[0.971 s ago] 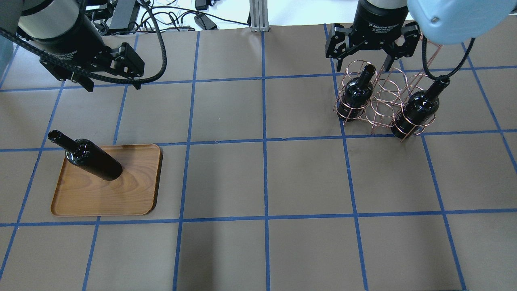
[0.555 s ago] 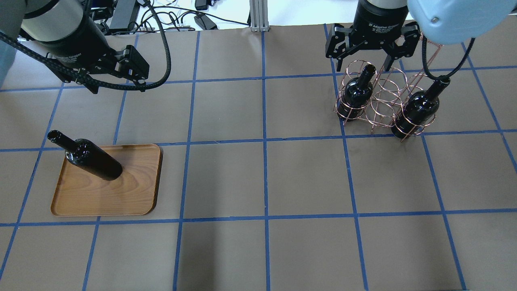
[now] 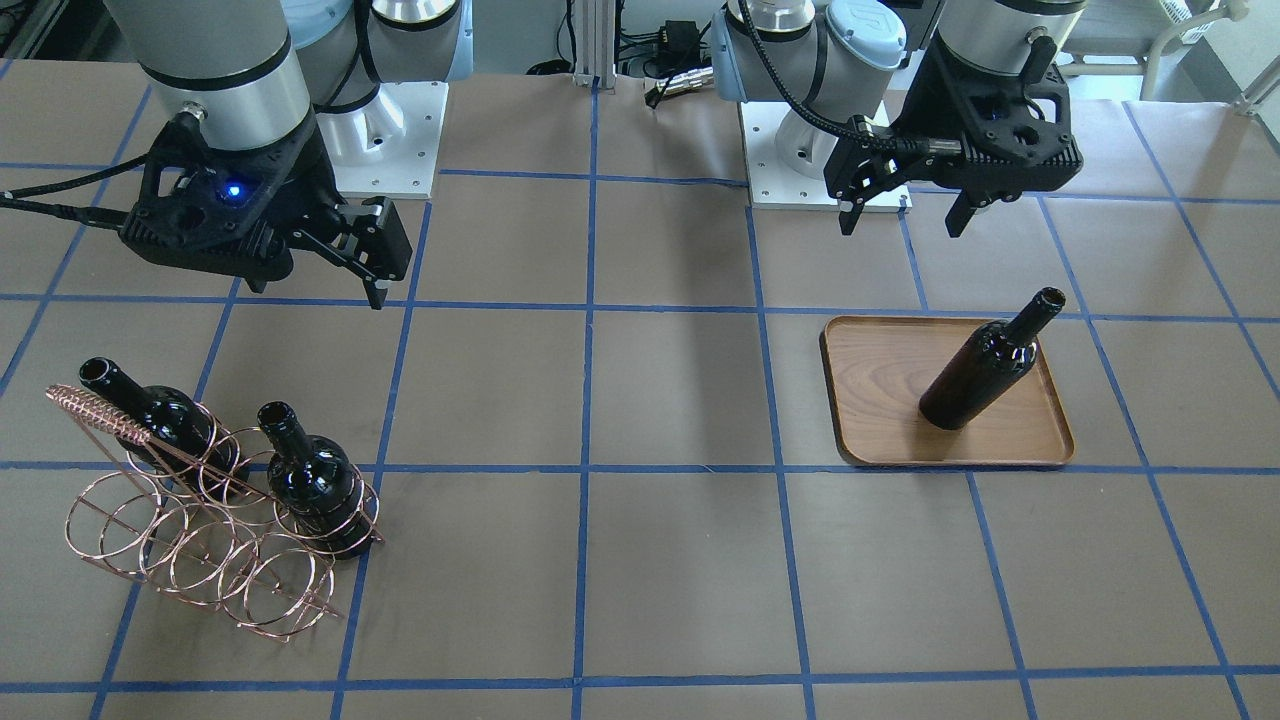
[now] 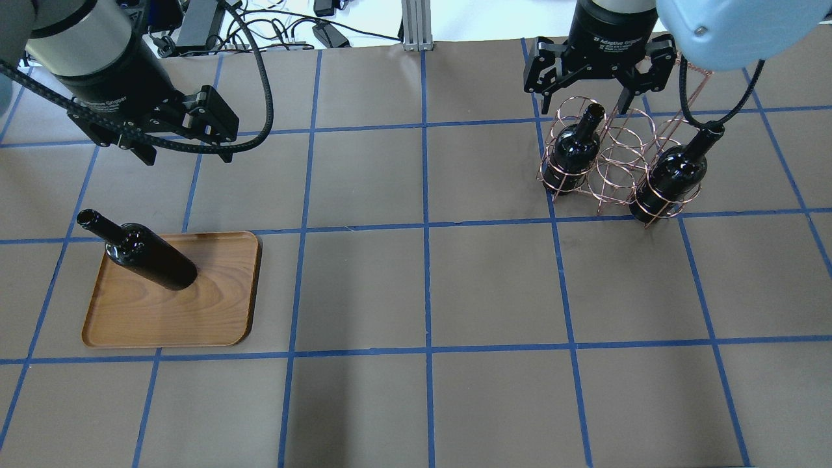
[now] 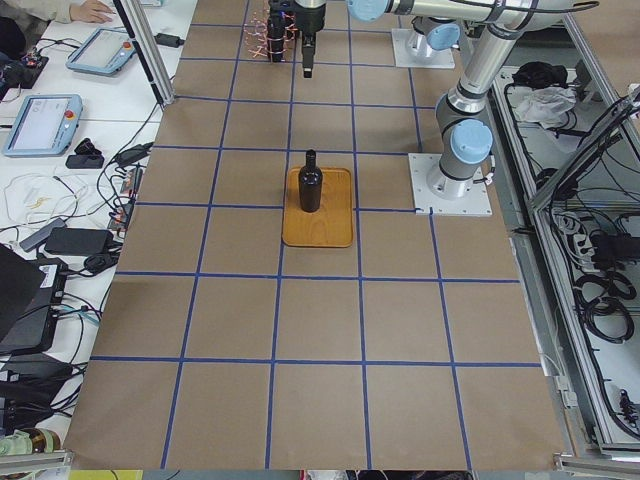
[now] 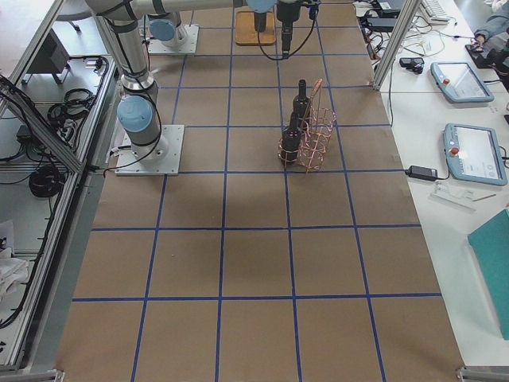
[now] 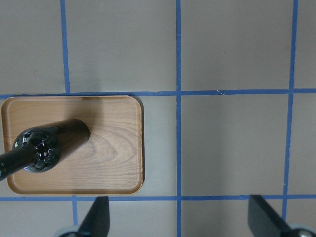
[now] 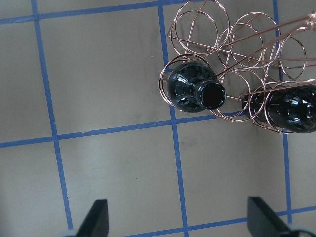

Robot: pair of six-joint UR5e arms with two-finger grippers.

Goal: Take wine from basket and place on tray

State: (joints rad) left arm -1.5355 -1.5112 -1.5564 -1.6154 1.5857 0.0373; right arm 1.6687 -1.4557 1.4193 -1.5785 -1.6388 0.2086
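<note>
One black wine bottle [image 4: 146, 257] stands upright on the brown wooden tray [image 4: 195, 312], near its back left corner; it also shows in the front view [image 3: 985, 365] and the left wrist view [image 7: 47, 148]. My left gripper [image 4: 188, 156] is open and empty, above the table behind the tray. Two more wine bottles [image 4: 575, 146] [image 4: 676, 172] stand in the copper wire basket [image 4: 617, 162]. My right gripper [image 4: 584, 105] is open and empty, above and just behind the left bottle's neck, which shows in the right wrist view [image 8: 195, 91].
The table is brown paper with a blue tape grid. Cables and a metal post [image 4: 416, 26] lie beyond its far edge. The basket's coiled handle [image 3: 95, 410] sticks up beside the bottles. The arm bases [image 3: 390, 130] stand at the robot's side.
My left gripper has drifted slightly right and toward the tray, still open. The right gripper, the bottles, the basket and the tray have not moved.
</note>
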